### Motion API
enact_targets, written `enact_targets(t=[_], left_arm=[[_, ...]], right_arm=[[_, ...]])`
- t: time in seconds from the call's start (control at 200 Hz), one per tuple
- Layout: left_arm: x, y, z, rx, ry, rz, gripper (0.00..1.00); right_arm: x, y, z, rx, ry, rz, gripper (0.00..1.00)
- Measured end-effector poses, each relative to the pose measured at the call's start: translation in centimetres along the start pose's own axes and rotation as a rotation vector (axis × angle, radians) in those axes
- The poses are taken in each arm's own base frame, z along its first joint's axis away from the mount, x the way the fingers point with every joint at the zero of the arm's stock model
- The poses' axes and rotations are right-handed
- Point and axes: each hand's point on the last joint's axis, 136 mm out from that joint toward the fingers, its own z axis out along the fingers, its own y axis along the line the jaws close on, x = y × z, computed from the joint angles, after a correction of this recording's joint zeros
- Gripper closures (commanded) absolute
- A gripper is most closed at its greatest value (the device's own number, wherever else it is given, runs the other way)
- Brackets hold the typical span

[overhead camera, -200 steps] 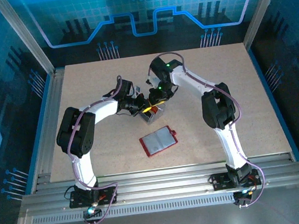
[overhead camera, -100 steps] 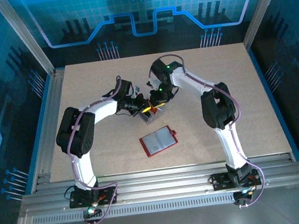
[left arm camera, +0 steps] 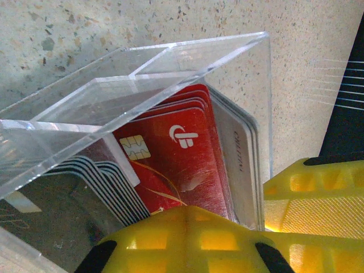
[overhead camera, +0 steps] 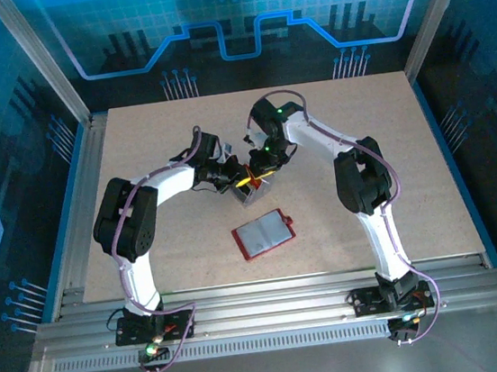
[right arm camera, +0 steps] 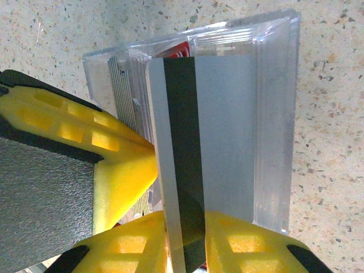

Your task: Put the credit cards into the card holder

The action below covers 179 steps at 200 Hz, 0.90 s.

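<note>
Up close on the right wrist, the right fingers [right arm camera: 211, 233] pinch a grey striped card [right arm camera: 222, 131] in the clear box [overhead camera: 249, 191], the left fingers [left arm camera: 182, 239] sit fully closed by the red cards [left arm camera: 176, 153], and overhead the open card holder [overhead camera: 264, 234] lies toward the table's [overhead camera: 405, 130] near edge.

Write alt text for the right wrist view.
The right gripper pinches a grey card with a dark stripe, standing on edge in a clear box beside stacked cards, on a speckled table.

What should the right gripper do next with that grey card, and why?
Probably lift the grey card straight out of the clear box: the right gripper pinches its edge, the left gripper holds the box, and the wallet lies open nearby.
</note>
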Motion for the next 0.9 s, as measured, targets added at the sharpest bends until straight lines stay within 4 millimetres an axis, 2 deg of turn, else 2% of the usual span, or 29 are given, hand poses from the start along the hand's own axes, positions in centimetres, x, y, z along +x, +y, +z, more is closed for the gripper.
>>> enact_targets(t=[0.335,0.895], left_arm=[[0.0,0.0,0.0,0.000,0.000,0.000,0.99],[0.0,0.0,0.0,0.000,0.000,0.000,0.99]], right_arm=[[-0.3,1.4,-0.6,-0.060,-0.008,-0.010,0.74],[-0.1,1.4,-0.6,-0.026,0.000,-0.018,0.84]])
